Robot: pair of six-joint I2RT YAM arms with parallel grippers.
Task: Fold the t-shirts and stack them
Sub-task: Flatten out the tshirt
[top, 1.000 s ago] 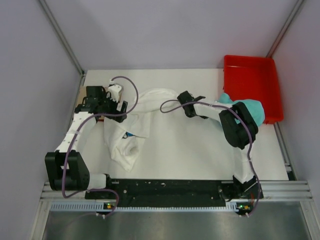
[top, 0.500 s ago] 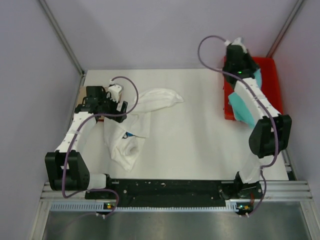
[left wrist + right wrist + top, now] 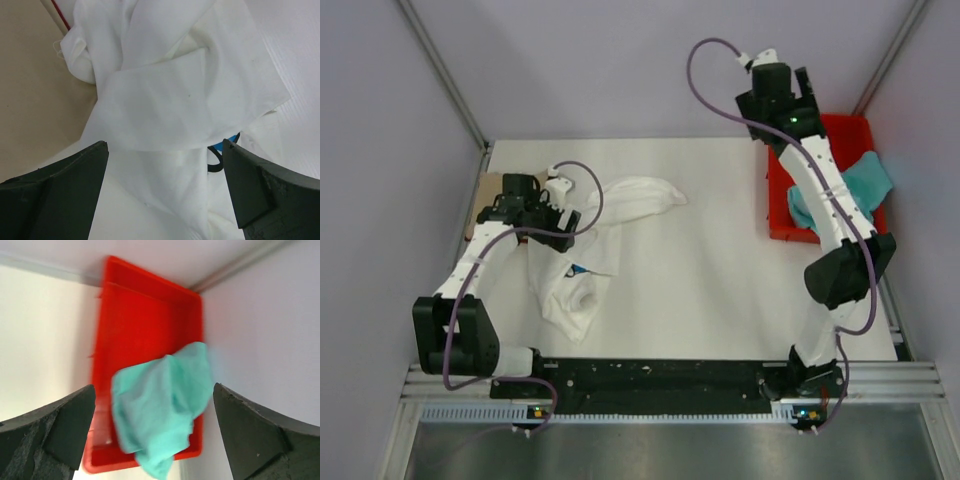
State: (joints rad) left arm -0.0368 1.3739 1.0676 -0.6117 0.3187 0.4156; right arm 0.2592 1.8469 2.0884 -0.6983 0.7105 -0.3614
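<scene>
1. Two changes stand out in the top view. A second ago the right hand (image 3: 780, 88) was low over the desk (image 3: 700, 290), by the sleeve of the white t-shirt (image 3: 582, 262). Now it is raised at the upper right of the frame, above the far end of the red bin (image 3: 842, 128).
2. Half a second ago the teal t-shirt (image 3: 858, 182) hung down the bin's left wall under that arm. Now it lies crumpled further right in the bin, spilling over the right rim.
3. Right hand: fingers spread fully, nothing between them.
4. Left hand (image 3: 555, 215): hardly moved, at the left of the frame over the white shirt's upper edge, fully spread and holding nothing.
5. Meaning, as I judge it: the teal shirt is parked off the desk, unfolded, which leaves room to fold the white one. The tan shirt is already folded, but the task is at an early stage.
6. Only the left wrist view shows the white shirt's overlapping layers, a sliver of blue print at its lower right, and the tan t-shirt (image 3: 30, 70) lying at the left against the white cloth.
7. The right wrist view looks at a slant into the bin. The teal shirt is blurred there (perhaps not yet settled) and overhangs the rim at the bottom of the frame.
8. Only the top view shows both arms and the bare desk between them.
</scene>
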